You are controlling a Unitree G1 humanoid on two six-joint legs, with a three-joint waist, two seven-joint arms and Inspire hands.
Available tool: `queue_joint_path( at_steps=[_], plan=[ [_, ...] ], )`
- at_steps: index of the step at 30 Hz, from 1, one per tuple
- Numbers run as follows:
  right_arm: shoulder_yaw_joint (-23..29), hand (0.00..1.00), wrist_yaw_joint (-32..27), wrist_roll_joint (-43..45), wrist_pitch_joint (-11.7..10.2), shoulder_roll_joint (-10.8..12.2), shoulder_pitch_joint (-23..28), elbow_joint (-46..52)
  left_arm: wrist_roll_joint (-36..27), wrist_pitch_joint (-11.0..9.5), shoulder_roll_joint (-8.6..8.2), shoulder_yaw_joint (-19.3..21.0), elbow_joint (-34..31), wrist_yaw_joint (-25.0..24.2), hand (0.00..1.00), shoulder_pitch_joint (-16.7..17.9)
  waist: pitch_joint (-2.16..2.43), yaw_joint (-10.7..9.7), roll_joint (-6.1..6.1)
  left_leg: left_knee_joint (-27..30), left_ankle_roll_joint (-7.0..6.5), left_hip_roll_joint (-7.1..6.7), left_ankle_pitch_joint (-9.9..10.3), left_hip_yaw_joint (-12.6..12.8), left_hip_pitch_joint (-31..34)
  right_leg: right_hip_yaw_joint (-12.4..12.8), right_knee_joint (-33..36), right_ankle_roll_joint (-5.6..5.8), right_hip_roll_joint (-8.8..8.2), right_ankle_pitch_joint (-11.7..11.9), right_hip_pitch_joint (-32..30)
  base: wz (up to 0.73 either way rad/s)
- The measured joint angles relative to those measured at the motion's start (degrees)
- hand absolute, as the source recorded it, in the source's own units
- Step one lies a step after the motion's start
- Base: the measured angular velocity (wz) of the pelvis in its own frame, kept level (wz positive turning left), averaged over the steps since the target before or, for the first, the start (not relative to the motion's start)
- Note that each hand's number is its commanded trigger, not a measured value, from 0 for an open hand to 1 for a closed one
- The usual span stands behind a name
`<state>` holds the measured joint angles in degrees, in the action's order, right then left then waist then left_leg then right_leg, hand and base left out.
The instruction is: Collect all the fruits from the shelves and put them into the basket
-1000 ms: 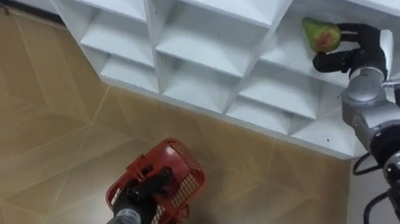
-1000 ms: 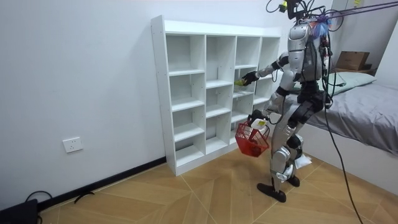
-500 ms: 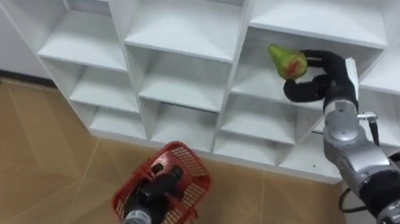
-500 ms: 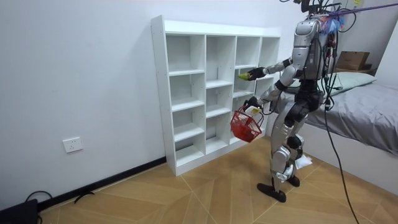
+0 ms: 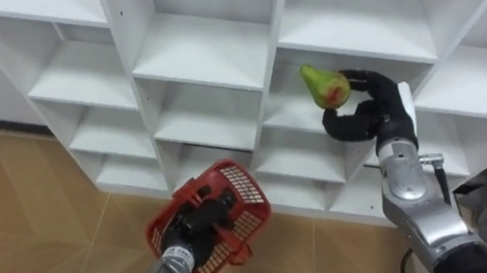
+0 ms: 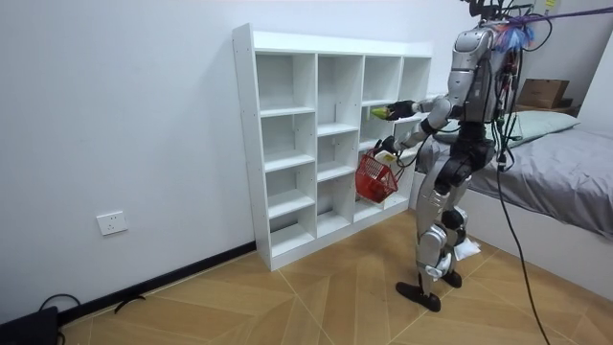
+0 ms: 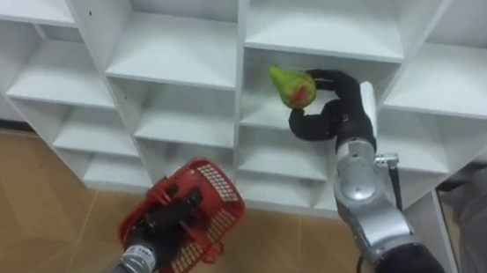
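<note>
Left eye view: a green, red-blushed pear (image 5: 325, 86) is held by the right hand (image 5: 376, 112), fingers and thumb curled round it, at the mouth of a compartment of the white closet (image 5: 203, 50). A red plastic mesh basket (image 5: 246, 182) is gripped at its handle by the left hand (image 5: 200, 219), lower left, over a herringbone wood floor (image 5: 28, 199). Room view: the robot is seen standing upright facing the closet, w/ a white wall, a socket (image 6: 112, 222) and a grey bed (image 6: 565, 182) around it. Right eye view: same scene, nothing further is added.
</note>
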<state>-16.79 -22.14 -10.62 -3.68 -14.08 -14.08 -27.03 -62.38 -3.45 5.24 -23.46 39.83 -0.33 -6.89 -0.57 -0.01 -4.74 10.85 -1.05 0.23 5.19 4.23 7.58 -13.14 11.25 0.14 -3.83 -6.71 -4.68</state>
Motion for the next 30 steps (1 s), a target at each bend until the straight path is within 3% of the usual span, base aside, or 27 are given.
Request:
queue_joint_path(
  at_steps=[5,8,21,26,30],
  plan=[
    [-0.01,1.00,1.07,4.05,0.02,2.12,5.92,2.87,0.15,0.73,-0.29,-0.36,-2.33,0.09,1.00,1.14,0.48,0.02,1.19,-1.09,0.08,-0.05,0.15,0.32,-2.53,0.65,-0.74,0.15,0.15,-0.03,1.96,-0.05],
    [-0.09,1.00,1.16,4.24,0.03,3.26,7.87,3.37,1.34,0.82,-0.32,-0.39,-3.82,0.25,1.00,1.38,0.45,-0.22,1.55,-1.31,0.12,-0.05,0.18,0.41,-3.19,0.81,-0.75,0.19,0.16,-0.21,2.47,-0.03],
    [-2.39,1.00,5.56,4.72,0.15,4.29,9.82,3.39,1.79,1.01,-0.45,-0.25,-5.99,0.24,1.00,1.47,0.35,-0.44,1.63,-1.51,0.15,-0.02,0.31,0.55,-3.39,0.88,-1.06,0.18,0.21,-0.25,2.75,0.00],
    [-3.42,1.00,8.14,6.15,0.80,4.80,11.02,3.33,1.72,1.02,-0.38,-0.25,-5.98,0.24,1.00,1.48,-0.32,-0.74,1.70,-1.49,0.18,0.00,0.66,0.56,-3.38,0.80,-1.62,0.26,0.31,-0.27,3.13,0.00],
    [-4.60,1.00,9.10,6.78,1.92,5.16,11.50,3.32,1.74,1.02,-0.43,-0.29,-5.99,0.24,1.00,1.49,-0.48,-1.05,1.70,-1.46,0.18,0.01,0.99,0.65,-3.23,0.80,-1.70,0.36,0.30,-0.47,2.97,0.00]
  ],
)
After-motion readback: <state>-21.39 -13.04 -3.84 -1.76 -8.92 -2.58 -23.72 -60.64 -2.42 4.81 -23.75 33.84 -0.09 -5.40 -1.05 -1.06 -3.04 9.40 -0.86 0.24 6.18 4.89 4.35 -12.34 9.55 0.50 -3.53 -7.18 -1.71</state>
